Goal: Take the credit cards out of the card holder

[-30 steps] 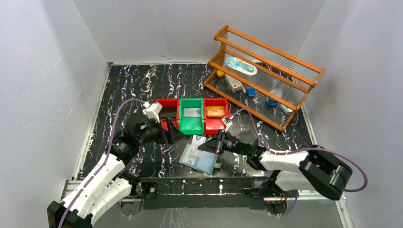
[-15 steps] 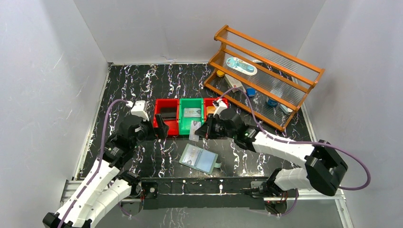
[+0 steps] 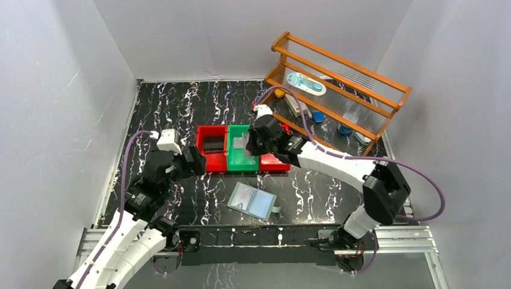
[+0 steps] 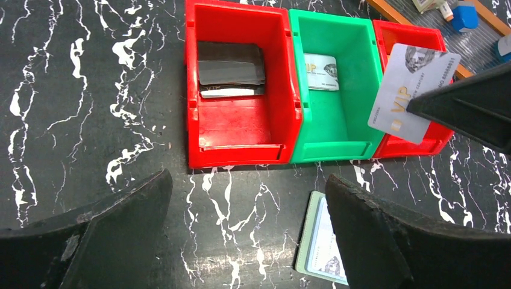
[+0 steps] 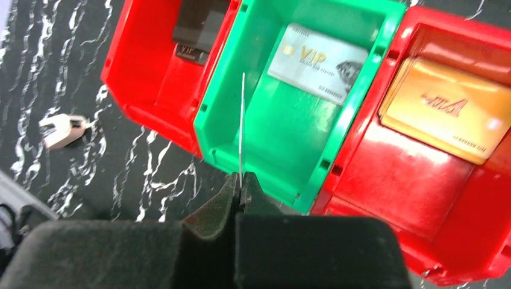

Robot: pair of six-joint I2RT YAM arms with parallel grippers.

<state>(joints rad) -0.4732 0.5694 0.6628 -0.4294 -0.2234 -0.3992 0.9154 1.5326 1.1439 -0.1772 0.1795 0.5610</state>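
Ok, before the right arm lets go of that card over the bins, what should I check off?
1. Grip: right tool shut on the silver card, pinched near one edge: ok.
2. Target: the card hangs over the green bin, where a silver VIP card already lies: ok.
3. Card pose: held on edge, not flat; whether it would land flat: cannot tell.
4. Other arm: left tool open, empty, touching nothing: ok.
5. Source: the card holder lies open on the table, untouched; whether it is emptied: cannot tell.
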